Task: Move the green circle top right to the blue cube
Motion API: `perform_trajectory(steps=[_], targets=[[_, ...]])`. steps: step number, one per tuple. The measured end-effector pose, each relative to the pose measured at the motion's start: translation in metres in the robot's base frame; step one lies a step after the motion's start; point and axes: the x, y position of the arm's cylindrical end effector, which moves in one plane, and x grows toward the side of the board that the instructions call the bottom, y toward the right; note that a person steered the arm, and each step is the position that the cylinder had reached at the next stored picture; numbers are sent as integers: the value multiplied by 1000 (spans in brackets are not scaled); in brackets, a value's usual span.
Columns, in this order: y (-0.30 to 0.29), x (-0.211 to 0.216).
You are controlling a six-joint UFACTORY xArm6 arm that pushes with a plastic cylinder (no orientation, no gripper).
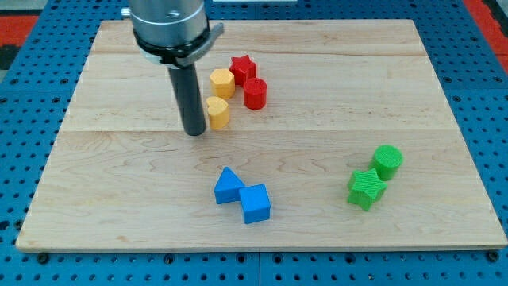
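The green circle (388,161) stands at the view's lower right, touching a green star (366,189) just below and left of it. The blue cube (255,203) sits at the lower middle, touching a blue triangle (228,186) on its left. My tip (194,133) rests on the board left of centre, right beside the left side of a yellow heart block (217,113). It is far to the left of the green circle and above and left of the blue cube.
A yellow hexagon (221,82), a red star (242,67) and a red cylinder (255,93) cluster above the yellow heart. The wooden board (95,199) lies on a blue pegboard surface.
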Motion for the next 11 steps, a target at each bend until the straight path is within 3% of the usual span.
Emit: perform_trajectory(steps=[2,3,5,8,9,10,11], targets=[[28,-44],[46,-22],[269,1],[247,69],[294,76],[290,100],[237,102]])
